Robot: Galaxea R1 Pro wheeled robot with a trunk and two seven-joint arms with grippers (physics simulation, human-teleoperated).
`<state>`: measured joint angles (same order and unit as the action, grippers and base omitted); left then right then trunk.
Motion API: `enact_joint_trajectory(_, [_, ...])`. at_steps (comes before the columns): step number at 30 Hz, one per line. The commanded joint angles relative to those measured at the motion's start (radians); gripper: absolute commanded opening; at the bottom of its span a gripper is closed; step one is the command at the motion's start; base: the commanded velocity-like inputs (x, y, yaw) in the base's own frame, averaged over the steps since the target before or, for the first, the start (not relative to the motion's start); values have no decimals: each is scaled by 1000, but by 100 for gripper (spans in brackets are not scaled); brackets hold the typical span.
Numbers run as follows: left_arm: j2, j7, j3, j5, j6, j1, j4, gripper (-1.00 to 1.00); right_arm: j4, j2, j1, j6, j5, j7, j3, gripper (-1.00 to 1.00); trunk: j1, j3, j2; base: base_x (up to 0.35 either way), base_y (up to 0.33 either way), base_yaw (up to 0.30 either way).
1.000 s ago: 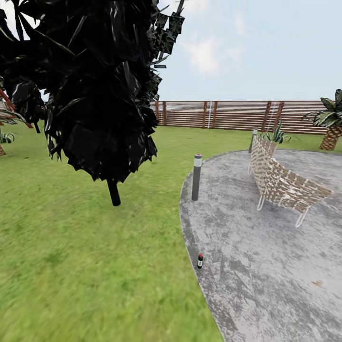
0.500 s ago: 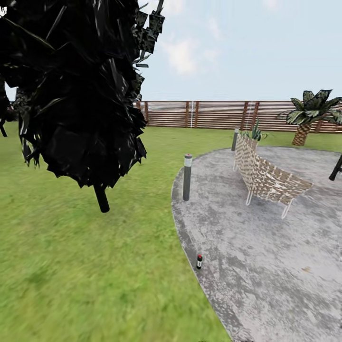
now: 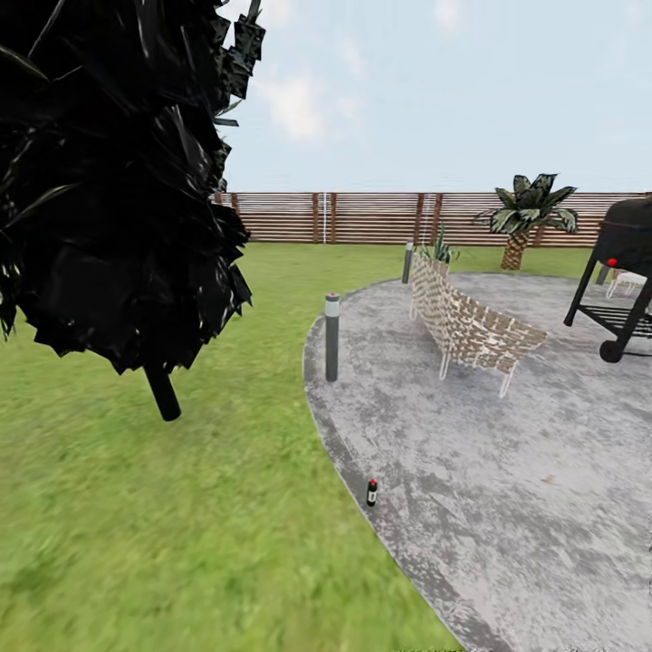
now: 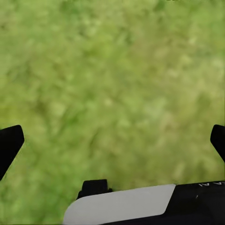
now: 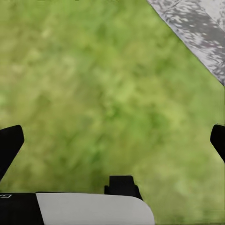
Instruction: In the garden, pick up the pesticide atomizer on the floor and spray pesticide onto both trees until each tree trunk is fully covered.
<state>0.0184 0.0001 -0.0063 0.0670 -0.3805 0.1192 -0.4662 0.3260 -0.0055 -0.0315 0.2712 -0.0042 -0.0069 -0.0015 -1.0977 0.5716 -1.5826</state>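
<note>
The pesticide atomizer (image 3: 370,493), a small dark bottle with a red mark and pale label, stands upright on the edge of the grey stone patio (image 3: 507,471), right beside the lawn (image 3: 181,543). It is a few metres ahead of me in the head view. The trees and their trunks are in view. My left gripper (image 4: 112,143) hangs open over plain grass, its black fingertips (image 4: 9,143) spread wide with nothing between them. My right gripper (image 5: 112,143) is open too, over grass near a corner of the patio (image 5: 197,28).
A big dark cypress-like tree (image 3: 109,181) fills the left foreground. A grey bollard lamp (image 3: 332,336) stands at the patio's edge. On the patio are a woven bench (image 3: 466,328) and a black grill (image 3: 625,272). A palm (image 3: 523,213) and wood fence (image 3: 380,217) lie behind.
The whole head view has swung to the right: the dark tree, lamp and bench slid left in the picture and the black grill came into view. The atomizer stands where it was.
</note>
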Motion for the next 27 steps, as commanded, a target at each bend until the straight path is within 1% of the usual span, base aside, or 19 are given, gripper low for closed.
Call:
enact_joint_trajectory(1, [0, 0, 2, 7, -1, 0, -1, 100, -1, 0, -1, 3, 0, -1, 0, 100, 0, 1, 0, 145, 348, -300])
enact_joint_trajectory(8, [-1, -2, 1, 9, -1, 0, 1, 100, -1, 0, -1, 3, 0, -1, 0, 100, 0, 1, 0, 241, 314, -295])
enact_joint_trajectory(11, [-1, -2, 1, 9, -1, 0, 2, 100, -1, 0, -1, 3, 0, -1, 0, 100, 0, 2, 0, 268, 300, -163])
enact_joint_trajectory(19, [-1, -2, 2, 10, -1, 0, 3, 100, -1, 0, -1, 3, 0, -1, 0, 100, 0, 4, 0, 265, 296, -36])
enact_joint_trajectory(23, [-1, -2, 1, 10, -1, 0, 3, 100, -1, 0, -1, 3, 0, -1, 0, 100, 0, 4, 0, 71, 90, -2])
enact_joint_trajectory(27, [-1, -2, 2, 10, -1, 0, 4, 100, -1, 0, -1, 3, 0, -1, 0, 100, 0, 4, 0, 208, 196, -7])
